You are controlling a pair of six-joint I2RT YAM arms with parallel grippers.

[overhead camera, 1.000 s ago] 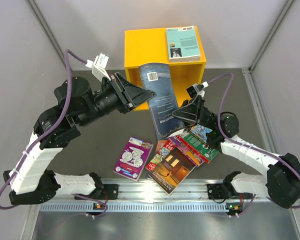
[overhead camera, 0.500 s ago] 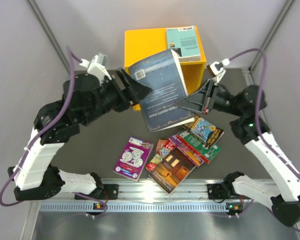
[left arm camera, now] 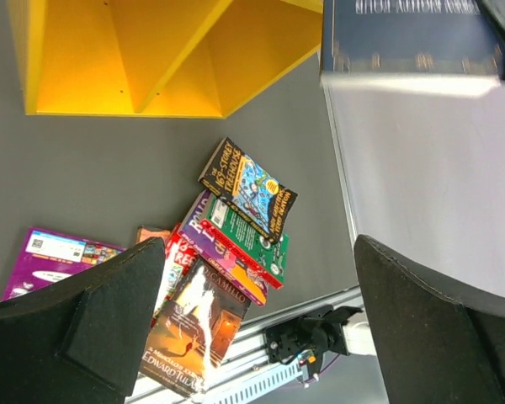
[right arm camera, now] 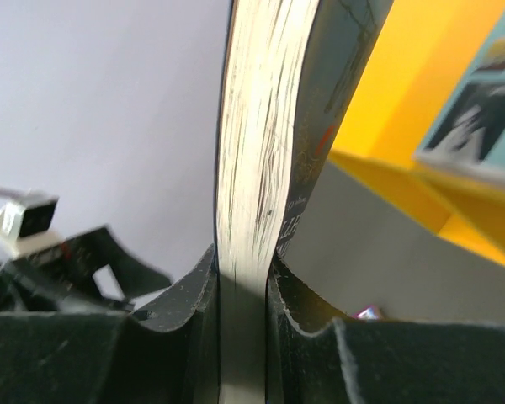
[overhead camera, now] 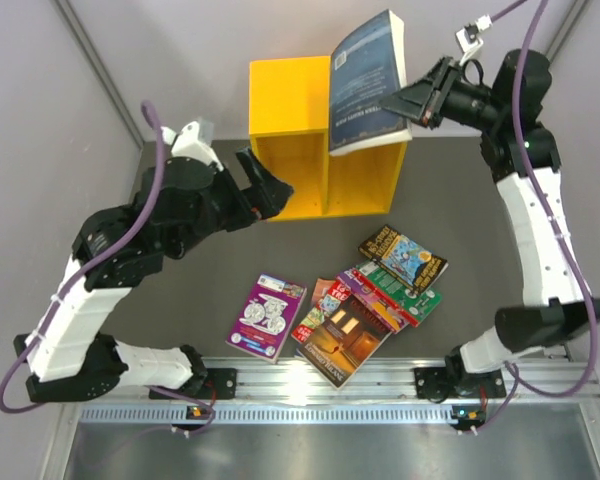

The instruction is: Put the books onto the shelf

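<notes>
- The shelf [overhead camera: 285,95] sits at the far edge of the table [overhead camera: 180,270], roughly mid-way along, with its two compartments side by side and opening toward the near edge.
- The raised book [overhead camera: 368,85] is up in the air over the shelf's right half, tilted. Its right edge is pinched in the right gripper [overhead camera: 400,102], over by the far right corner.
- The flat book [right arm camera: 480,126] lies on the shelf's top.
- The left gripper [overhead camera: 265,185] hangs just in front of the left compartment.
- The pile of books [overhead camera: 375,300] is fanned out toward the near edge, a bit right of the middle.
- The single book [overhead camera: 268,317] lies just left of the pile; can't tell if they touch.
</notes>
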